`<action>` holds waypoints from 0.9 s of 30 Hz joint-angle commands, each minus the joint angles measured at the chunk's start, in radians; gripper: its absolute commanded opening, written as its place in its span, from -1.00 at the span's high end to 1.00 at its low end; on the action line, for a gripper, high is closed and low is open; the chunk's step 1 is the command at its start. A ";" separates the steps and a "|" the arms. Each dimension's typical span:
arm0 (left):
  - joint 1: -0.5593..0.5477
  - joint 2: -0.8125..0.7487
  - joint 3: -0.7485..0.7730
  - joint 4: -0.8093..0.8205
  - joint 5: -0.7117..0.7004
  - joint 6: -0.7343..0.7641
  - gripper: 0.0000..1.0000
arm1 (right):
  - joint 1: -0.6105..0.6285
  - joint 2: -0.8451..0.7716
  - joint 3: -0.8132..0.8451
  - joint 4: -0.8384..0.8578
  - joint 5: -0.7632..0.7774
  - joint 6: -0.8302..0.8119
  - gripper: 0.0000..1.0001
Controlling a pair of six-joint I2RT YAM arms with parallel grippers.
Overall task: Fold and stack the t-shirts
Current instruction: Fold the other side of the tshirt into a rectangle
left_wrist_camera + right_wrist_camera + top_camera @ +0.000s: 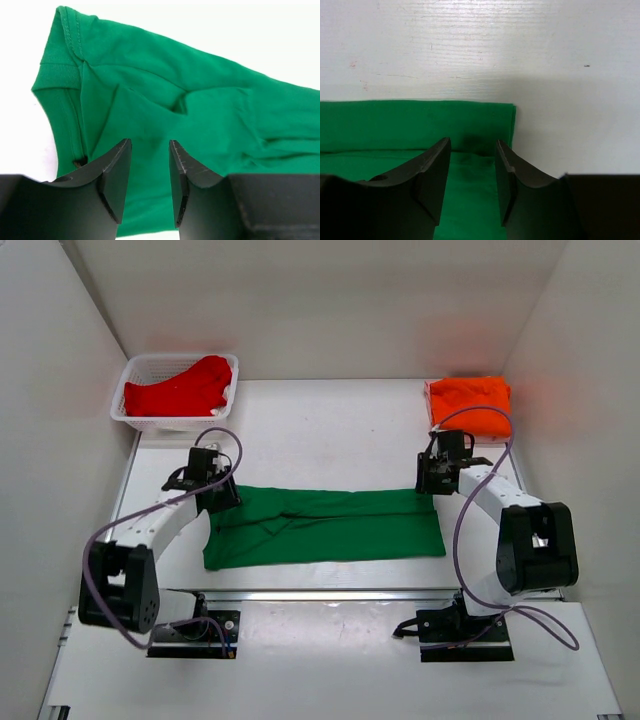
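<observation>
Top external view shows the green shirt [325,527] lying flat on the white table [330,430], folded into a long narrow band. Its long axis runs left to right, roughly parallel to the table's near edge, and it spans the stretch between the two arms. The left end is the wider one and more wrinkled; the right end is cut off square.

The left gripper [220,496] sits at the band's far left corner. In the left wrist view its jaws stand apart with nothing between them, and below them lies creased green cloth with a stitched sleeve cuff [56,75] at the shirt's outer edge.

The right gripper [433,486] sits at the far right corner. In the right wrist view its jaws are also parted and hold nothing. They hang over the doubled cloth just inside the straight end edge [513,122], with bare table beyond.

The orange shirt [470,402] lies folded at the table's far right corner, well apart from the green one. The red shirt [180,390] lies bunched in the white mesh basket [170,423] at the far left corner.
</observation>
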 commanded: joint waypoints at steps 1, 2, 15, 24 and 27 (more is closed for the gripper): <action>-0.002 0.039 0.033 0.025 -0.026 0.009 0.05 | -0.002 0.002 0.019 0.006 0.007 -0.006 0.26; -0.004 0.056 0.029 0.039 -0.027 0.012 0.03 | -0.004 -0.001 0.009 0.003 -0.001 -0.001 0.27; -0.005 0.032 -0.001 -0.049 0.002 0.073 0.86 | 0.021 -0.025 -0.062 -0.086 -0.076 0.007 0.96; 0.002 -0.160 -0.066 -0.124 -0.009 0.086 1.00 | -0.010 -0.171 -0.157 -0.115 -0.121 0.019 1.00; -0.002 -0.172 -0.076 -0.154 -0.001 0.098 0.92 | -0.004 -0.179 -0.160 -0.162 -0.118 0.016 0.99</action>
